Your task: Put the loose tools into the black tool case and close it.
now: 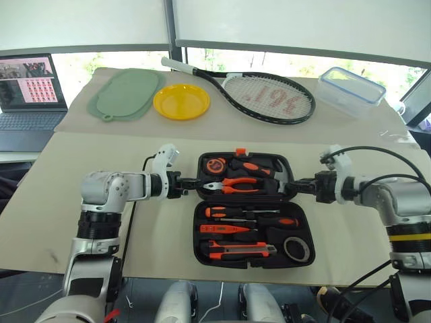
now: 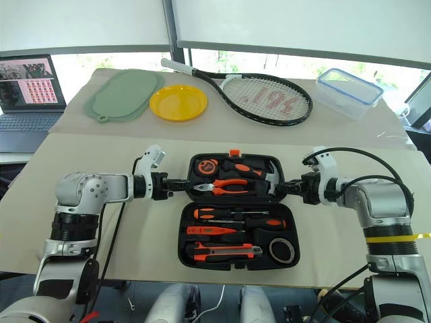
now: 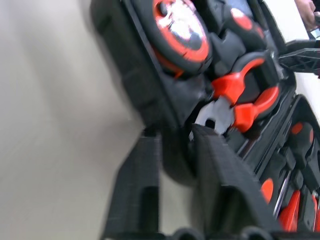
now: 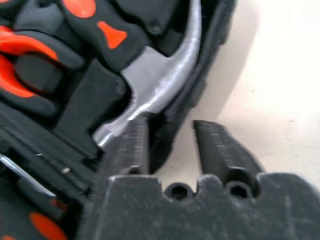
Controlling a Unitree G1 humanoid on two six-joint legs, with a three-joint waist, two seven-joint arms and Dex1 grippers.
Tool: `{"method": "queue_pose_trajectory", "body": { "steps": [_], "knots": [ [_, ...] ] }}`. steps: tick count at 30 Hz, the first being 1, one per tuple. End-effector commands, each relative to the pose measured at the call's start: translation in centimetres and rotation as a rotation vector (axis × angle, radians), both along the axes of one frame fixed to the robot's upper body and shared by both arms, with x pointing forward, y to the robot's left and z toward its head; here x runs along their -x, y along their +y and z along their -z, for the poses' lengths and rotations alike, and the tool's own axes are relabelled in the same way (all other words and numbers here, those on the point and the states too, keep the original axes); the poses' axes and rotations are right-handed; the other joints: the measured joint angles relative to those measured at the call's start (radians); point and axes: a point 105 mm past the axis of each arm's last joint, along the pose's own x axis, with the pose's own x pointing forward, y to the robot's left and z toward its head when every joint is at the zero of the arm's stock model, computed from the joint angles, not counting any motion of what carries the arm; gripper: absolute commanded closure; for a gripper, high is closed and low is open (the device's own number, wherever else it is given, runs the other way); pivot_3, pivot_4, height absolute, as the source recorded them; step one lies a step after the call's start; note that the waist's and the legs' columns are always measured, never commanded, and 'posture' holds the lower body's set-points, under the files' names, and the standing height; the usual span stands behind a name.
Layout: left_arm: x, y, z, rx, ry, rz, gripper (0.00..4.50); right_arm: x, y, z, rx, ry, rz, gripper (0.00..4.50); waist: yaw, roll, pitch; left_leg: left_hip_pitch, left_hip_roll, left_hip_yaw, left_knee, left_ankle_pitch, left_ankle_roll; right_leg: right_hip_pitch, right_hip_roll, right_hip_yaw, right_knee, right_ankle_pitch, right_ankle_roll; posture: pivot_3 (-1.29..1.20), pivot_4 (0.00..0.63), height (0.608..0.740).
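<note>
From the head cameras, the black tool case [image 1: 246, 208] lies open on the table [image 1: 101, 202], straight in front of the robot, its far half holding the pliers [image 1: 232, 185] and hammer [image 1: 266, 168]. The near half holds the two screwdrivers [image 1: 249, 215], the slim tester screwdriver [image 1: 225, 229], the utility knife [image 1: 239, 251] and the roll of tape. So I'd say the loading is done and only the closing is left. The left gripper [image 1: 190, 183] sits at the far half's left edge and the right gripper [image 1: 291, 184] at its right edge, both low and pointing inward. Well beyond the case are a tennis racket [image 1: 262, 94], a yellow plate [image 1: 180, 101], a green mat [image 1: 124, 94] and a clear container [image 1: 350, 91].

In the left wrist view, that gripper's fingers [image 3: 220, 175] straddle the case rim by the pliers' nose; they look pinched on the wall.

In the right wrist view, one finger [image 4: 132, 145] rests inside against the hammer head and the other lies outside on the table side, with the rim between them. A gap shows beside the outer finger, so I cannot tell whether this pincer is really clamped on the rim or only bracketing it.

Next, as I judge it, both arms must lift the far half together and swing it toward the robot over the near half, evenly, then press down until the orange latch [image 1: 240, 152] catches.
</note>
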Motion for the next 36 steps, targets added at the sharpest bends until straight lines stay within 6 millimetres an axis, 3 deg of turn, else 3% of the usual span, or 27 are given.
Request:
{"method": "queue_pose_trajectory", "body": {
  "steps": [1,7,10,13,17,21,26,29,36],
  "knots": [
    [-0.1,-0.2,0.3,-0.039,-0.014,0.002,4.50,-0.2,0.3,-0.8,0.000,-0.043,-0.017,4.43,0.000,0.000,0.000,0.001,0.000,0.000,0.000,0.000,0.000,0.001,0.000,0.000,0.000,0.000,-0.001,0.00,0.150,0.738],
    [0.0,-0.3,0.0,-0.038,-0.037,0.018,4.50,-0.1,0.6,-1.2,-0.001,-0.078,-0.030,4.43,0.001,0.000,0.000,0.001,0.000,0.000,0.000,0.000,-0.001,0.000,0.000,0.001,0.001,0.001,-0.001,0.00,0.150,0.738],
    [0.6,-1.0,-0.9,-0.013,-0.095,0.076,4.50,-0.2,1.0,-2.4,-0.016,-0.141,-0.041,4.43,0.000,0.000,0.000,0.001,0.001,0.000,0.000,0.001,-0.001,0.000,0.000,0.001,0.002,0.001,-0.001,0.00,0.150,0.738],
    [1.2,-2.0,-2.5,-0.067,-0.287,0.155,4.50,-0.2,1.4,-4.0,-0.013,-0.228,-0.043,4.43,-0.001,0.000,0.000,-0.001,0.001,0.000,0.000,0.001,-0.001,-0.002,0.000,0.001,0.001,0.001,-0.001,0.00,0.150,0.738],
    [0.5,-2.7,-5.0,-0.148,-0.582,0.136,4.50,-0.7,1.9,-5.7,0.089,-0.388,-0.043,4.43,0.000,0.000,0.000,-0.003,0.001,0.000,0.000,0.001,-0.001,-0.004,-0.001,0.001,0.001,0.001,-0.001,0.00,0.150,0.738],
    [1.1,-3.1,-5.4,-0.210,-0.751,0.158,4.50,-0.3,2.7,-6.3,0.159,-0.507,-0.072,4.43,0.002,0.000,0.000,-0.004,0.001,0.000,-0.001,0.001,-0.001,-0.005,0.000,0.001,0.000,0.002,-0.001,0.00,0.150,0.738],
    [1.2,-1.8,-4.7,-0.244,-0.870,0.036,4.50,1.2,3.0,-5.4,0.214,-0.592,-0.093,4.43,0.003,0.000,0.000,-0.005,0.001,0.000,-0.002,0.000,0.000,-0.005,0.000,0.000,-0.001,0.001,-0.001,0.00,0.150,0.738],
    [2.1,-0.9,-3.2,-0.289,-0.930,0.013,4.50,2.7,2.9,-4.0,0.215,-0.604,-0.093,4.43,0.002,0.000,0.000,-0.005,0.002,0.001,-0.002,0.000,0.000,-0.005,0.000,0.000,-0.002,0.001,-0.001,0.00,0.150,0.738],
    [3.5,1.2,-2.7,-0.361,-1.053,-0.091,4.50,5.1,2.5,-2.2,0.288,-0.721,-0.064,4.43,-0.001,0.000,0.000,-0.002,0.003,0.002,-0.002,0.000,0.000,-0.003,0.000,0.000,-0.002,0.001,-0.001,0.00,0.150,0.738]
  ]
}}
